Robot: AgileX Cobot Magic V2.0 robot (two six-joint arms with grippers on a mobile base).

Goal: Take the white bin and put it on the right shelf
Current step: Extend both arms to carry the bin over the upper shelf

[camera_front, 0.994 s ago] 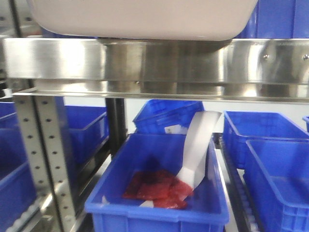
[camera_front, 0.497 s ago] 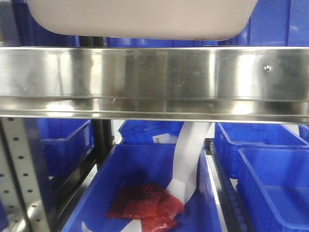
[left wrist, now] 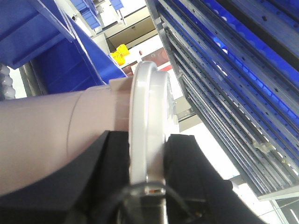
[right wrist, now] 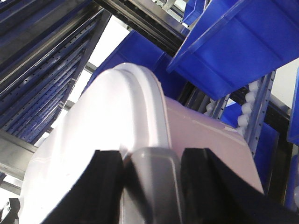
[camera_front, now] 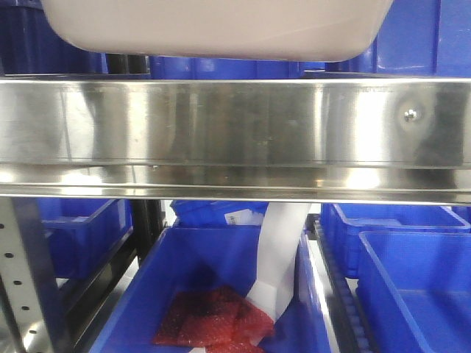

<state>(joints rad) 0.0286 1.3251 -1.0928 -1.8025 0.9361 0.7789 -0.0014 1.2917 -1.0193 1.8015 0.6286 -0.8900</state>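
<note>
White bin (camera_front: 213, 29): held up at the top of the front view, only its pale rounded underside showing. It hangs just above the front rail of the right shelf (camera_front: 235, 132) with a thin strip of blue between them, so the two are apart.
Bin lid (right wrist: 103, 130): glossy white, with grey shade at its near end in the right wrist view.
Left fingers (left wrist: 187, 161): closed on the white bin, one black pad on each side of the lid's rim, which is seen edge-on. The pinkish wall of the bin runs off to the left of them.
Right fingers (right wrist: 105, 186): closed on the white bin, the two black pads clamped either side of its shaded rim.
Shelf rail: broad, shiny steel, spanning the whole front view, with a screw head near its right end.
Upright (camera_front: 22, 287): grey, perforated, at the lower left under the rail.
Below the rail: a blue bin (camera_front: 169, 265) holding red packets (camera_front: 213, 323) and a white strip (camera_front: 280, 257) that leans up against its back wall.
Right of that: more blue bins (camera_front: 412, 294) just beside it.
</note>
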